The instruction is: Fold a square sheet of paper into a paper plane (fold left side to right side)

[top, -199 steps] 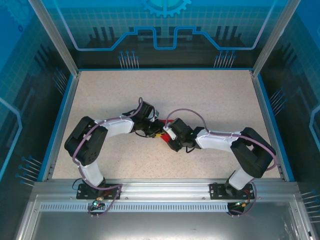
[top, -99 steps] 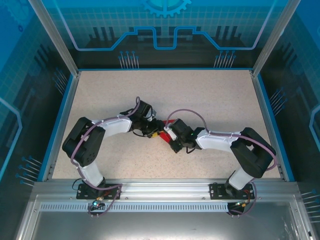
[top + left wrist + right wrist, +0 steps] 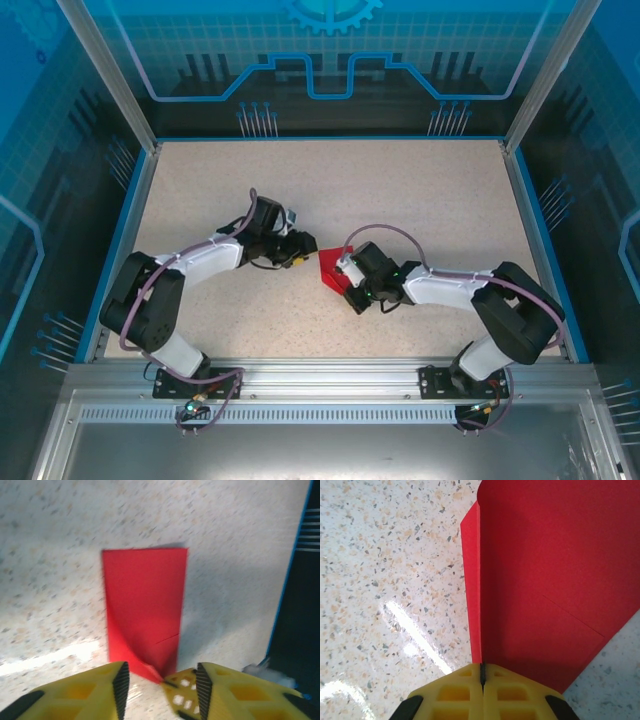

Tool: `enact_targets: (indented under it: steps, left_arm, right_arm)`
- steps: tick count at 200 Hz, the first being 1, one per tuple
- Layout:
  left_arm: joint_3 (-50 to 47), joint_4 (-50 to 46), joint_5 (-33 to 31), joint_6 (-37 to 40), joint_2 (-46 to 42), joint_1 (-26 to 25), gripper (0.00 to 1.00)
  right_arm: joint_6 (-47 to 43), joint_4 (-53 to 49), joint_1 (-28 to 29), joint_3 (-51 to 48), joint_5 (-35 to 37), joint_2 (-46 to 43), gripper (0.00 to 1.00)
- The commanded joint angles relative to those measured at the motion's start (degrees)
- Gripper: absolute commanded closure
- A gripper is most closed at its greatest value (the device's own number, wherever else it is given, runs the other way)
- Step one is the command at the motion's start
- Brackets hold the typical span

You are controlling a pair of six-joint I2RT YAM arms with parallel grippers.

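Top view: a speckled beige desk [image 3: 420, 190] inside a blue-walled enclosure. My two arms reach in from the near edge and meet close to the middle. Between them lies the red sheet of paper [image 3: 328, 268], flat on the desk apart from one raised part, with my left fingers [image 3: 303, 259] just at its left side and my right fingers [image 3: 347, 285] at its near right corner.

Left wrist view: the sheet of paper [image 3: 145, 600] shows as a tall, narrow red rectangle, doubled over on itself, its long edges running away from me. A short crease line marks the lower right part, and a curved flap lifts near the bottom. My left fingers [image 3: 161, 672], yellow with black pads, stand apart with a clear gap between them. The near corner of the paper points into that gap; I cannot tell whether it touches either pad. A blue wall edge [image 3: 295, 580] runs down the right side.

Right wrist view: my right fingers [image 3: 481, 677] are pressed together, only a thin dark seam between them, pinching the edge of the sheet of paper [image 3: 550, 570]. From the seam a narrow red strip rises on the left, and a broad red panel spreads to the right, crossed by a faint diagonal crease. Glare streaks shine on the desk [image 3: 380, 580] to the left.
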Motion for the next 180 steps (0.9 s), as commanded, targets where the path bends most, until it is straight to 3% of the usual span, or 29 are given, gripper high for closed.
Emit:
enact_targets:
  steps: [1, 83, 180]
  left_arm:
    - [-2.8, 3.1, 1.9, -1.2, 1.0, -0.5, 0.64]
    - [-0.7, 8.6, 2.8, -4.0, 10.2, -6.1, 0.74]
    - [3.4, 8.5, 2.7, -4.3, 14.2, -7.8, 0.69]
  right_arm:
    - [0.7, 1.6, -2.1, -0.7, -8.3, -1.2, 1.00]
    - [3.5, 5.2, -9.9, -3.3, -22.1, -0.9, 1.00]
    - [4.8, 6.1, -12.1, -4.2, -24.6, 1.2, 1.00]
